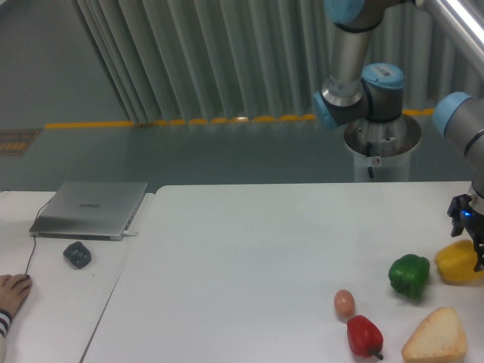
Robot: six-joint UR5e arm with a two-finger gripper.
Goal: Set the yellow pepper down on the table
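The yellow pepper (pixel 454 265) is at the far right of the white table (pixel 249 257), just right of the green pepper (pixel 409 275). It sits very low, and I cannot tell whether it touches the tabletop. My gripper (pixel 474 255) comes down onto its right side from above, shut on the yellow pepper. One dark finger (pixel 478 253) shows against the yellow skin, and the frame edge cuts off the other side.
An egg (pixel 344 303), a red pepper (pixel 364 336) and a wedge of bread (pixel 435 337) lie at the front right. On the smaller desk to the left are a grey laptop (pixel 91 208), a dark mouse (pixel 77 254) and a person's hand (pixel 11 293).
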